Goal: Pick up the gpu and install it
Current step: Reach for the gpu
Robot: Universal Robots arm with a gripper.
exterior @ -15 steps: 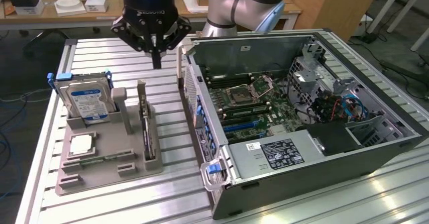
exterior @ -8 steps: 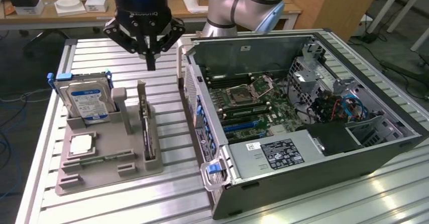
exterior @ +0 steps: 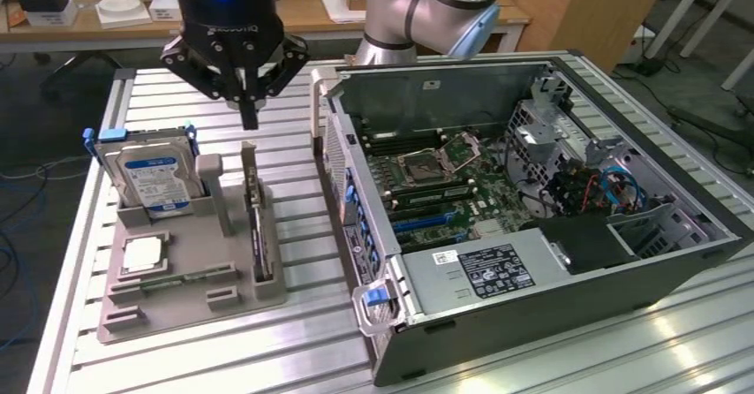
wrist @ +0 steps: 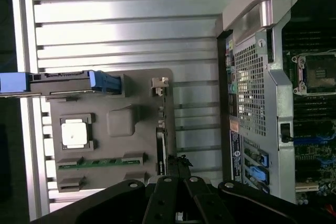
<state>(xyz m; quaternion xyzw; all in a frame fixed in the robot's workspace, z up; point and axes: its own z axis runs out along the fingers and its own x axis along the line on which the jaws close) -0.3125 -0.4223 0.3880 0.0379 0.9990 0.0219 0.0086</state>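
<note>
Obs: claw hangs in the upper left of the exterior view, above the desk, fingers clenched together on nothing. The gpu stands on its long edge in a slot of the grey holder, lower left of that frame, below the claw and nearer the camera; claw and card are apart, no contact. In the wrist view the gpu reads as a thin dark line, edge-on, with the claw's black linkage close to one end of it. The same holder carries the hard drive upright, plus a processor lying flat and the green memory stick standing on its long edge; none touched. The open case sits on the exterior view's right, motherboard exposed, blue expansion slots free as far as I can tell. Judgement: the step in hand is the approach for the pick; install not begun. To do it well, the fingers must part before any descent, since clenched they would strike the card's top edge. Turn the gap so they close on the two flat faces, centre along the card's length so it hangs level, come down vertical, and grip firmly without crushing, as the thin board may flex
</note>
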